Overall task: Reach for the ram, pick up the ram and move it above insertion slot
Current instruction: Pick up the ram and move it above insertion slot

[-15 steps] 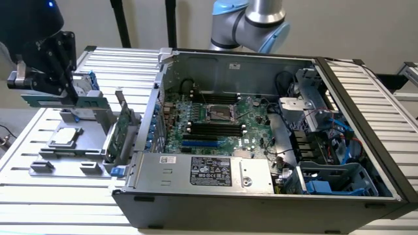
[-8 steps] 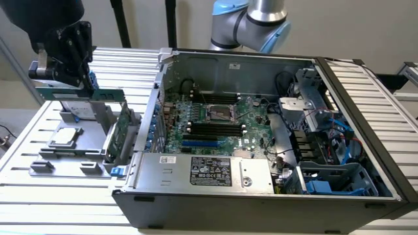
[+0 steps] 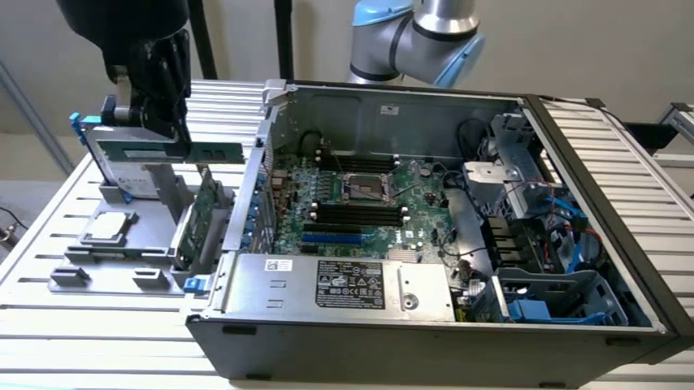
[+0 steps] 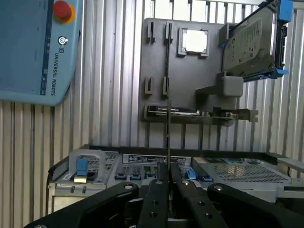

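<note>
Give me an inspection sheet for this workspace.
Surface: slatted metal table carrying a grey fixture tray and an open computer case.
Job's things: ram held above the tray, on the exterior view's left of the case; insertion slot looks vacant.
Clutter: hard drive, expansion card and processor on the tray.
Grippers: pincer shut on the ram.
Cables: blue and red wires inside the case.
Surroundings: teach pendant.
</note>
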{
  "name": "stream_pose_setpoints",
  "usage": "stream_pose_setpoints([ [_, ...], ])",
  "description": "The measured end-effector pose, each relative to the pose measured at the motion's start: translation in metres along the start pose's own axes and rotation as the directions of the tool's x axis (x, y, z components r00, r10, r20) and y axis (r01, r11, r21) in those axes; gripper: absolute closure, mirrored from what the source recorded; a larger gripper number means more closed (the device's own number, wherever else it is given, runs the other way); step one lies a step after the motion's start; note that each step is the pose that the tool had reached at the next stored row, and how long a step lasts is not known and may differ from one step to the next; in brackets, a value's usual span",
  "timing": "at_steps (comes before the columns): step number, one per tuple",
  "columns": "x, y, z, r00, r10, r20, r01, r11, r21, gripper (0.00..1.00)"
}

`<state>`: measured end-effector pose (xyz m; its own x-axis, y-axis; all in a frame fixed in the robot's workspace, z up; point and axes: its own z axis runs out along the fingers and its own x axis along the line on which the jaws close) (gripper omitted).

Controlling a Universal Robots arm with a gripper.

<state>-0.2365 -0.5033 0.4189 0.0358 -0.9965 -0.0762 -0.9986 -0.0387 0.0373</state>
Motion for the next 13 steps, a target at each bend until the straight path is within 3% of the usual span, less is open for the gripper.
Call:
stream_pose_setpoints([
  [7, 0.001, -0.0298, -0.0016, 0.9999, -0.008, 0.0102, 0.008, 1.0, -0.0004, 0.87],
  [13, 0.002, -0.0553, -0.0027, 0.9998, -0.014, 0.0117, 0.014, 0.9999, -0.0017, 0.87],
])
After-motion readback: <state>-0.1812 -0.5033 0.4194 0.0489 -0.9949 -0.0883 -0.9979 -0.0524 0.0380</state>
